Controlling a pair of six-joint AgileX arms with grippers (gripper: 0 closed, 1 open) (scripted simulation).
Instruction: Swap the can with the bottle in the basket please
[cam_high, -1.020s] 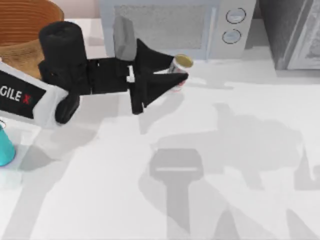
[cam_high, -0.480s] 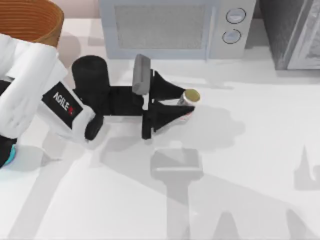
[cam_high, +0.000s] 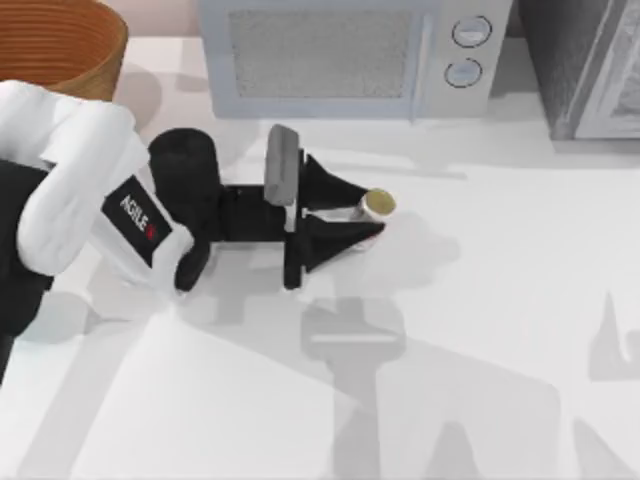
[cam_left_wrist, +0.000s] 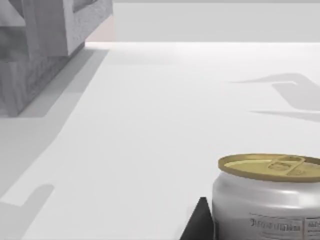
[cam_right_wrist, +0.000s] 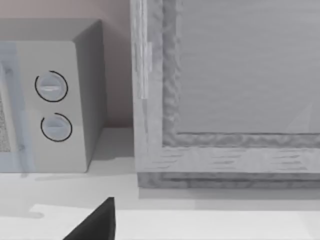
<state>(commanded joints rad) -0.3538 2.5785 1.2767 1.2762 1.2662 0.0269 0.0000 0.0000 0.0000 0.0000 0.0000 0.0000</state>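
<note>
The can (cam_high: 378, 204), white with a dull gold top, stands upright between the black fingers of my left gripper (cam_high: 371, 212), which is shut on it in the middle of the table, in front of the microwave. From the left wrist the can (cam_left_wrist: 270, 200) is close up, with one fingertip (cam_left_wrist: 199, 225) beside it. The brown woven basket (cam_high: 60, 45) stands at the back left corner, behind my left arm. The bottle is hidden. One dark fingertip (cam_right_wrist: 95, 222) of my right gripper shows in the right wrist view.
A grey microwave (cam_high: 340, 55) stands along the back edge, with its two dials (cam_right_wrist: 52, 107) in the right wrist view. A grey cabinet (cam_high: 590, 65) fills the back right corner. Open white table lies to the front and right of the can.
My left gripper has carried the can from just in front of the microwave toward the table's front and slightly right. The arm has swung over the spot where the teal bottle showed.
</note>
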